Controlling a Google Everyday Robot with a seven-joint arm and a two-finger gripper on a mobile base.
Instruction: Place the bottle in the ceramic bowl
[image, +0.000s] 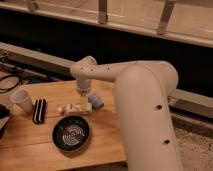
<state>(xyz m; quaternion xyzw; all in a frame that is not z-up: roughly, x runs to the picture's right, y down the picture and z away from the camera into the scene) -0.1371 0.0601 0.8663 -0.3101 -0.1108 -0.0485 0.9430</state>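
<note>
The bottle (71, 108), small, pale yellowish with a white cap, lies on its side on the wooden table (107, 135). The black ceramic bowl (71, 134) with white rings inside sits just in front of it, nearer the camera. My gripper (83, 101) points down from the white arm (115, 75) and sits right at the bottle's right end, some way above the table. The gripper's tips hide part of the bottle.
A white cup (22, 100) stands at the left, with a flat black rectangular block (38, 111) beside it. A small blue object (96, 102) lies just right of the gripper. Dark cables (10, 82) lie at the far left. The table's front edge runs close below the bowl.
</note>
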